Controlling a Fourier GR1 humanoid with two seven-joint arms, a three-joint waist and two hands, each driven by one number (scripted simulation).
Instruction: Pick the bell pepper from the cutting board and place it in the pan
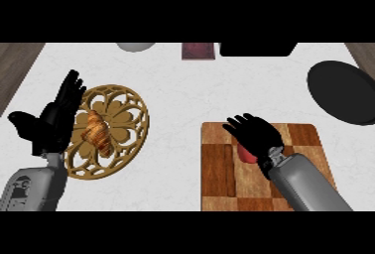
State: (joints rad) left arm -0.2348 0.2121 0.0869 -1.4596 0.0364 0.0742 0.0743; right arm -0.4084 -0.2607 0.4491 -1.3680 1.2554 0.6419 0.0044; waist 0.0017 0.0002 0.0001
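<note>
Head view — right hand (256,135) covers bell pepper (247,155) — mostly hidden.

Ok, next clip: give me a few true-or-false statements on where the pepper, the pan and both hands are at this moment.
1. The bell pepper already lies in the pan. False: it is on the cutting board, partly hidden under the right hand.
2. The right hand is over the cutting board. True.
3. The left hand holds the croissant. False: it rests open, fingers up, at the left edge of the wooden plate on which the croissant lies.
4. The pan sits to the right of the cutting board and further back. True.
</note>
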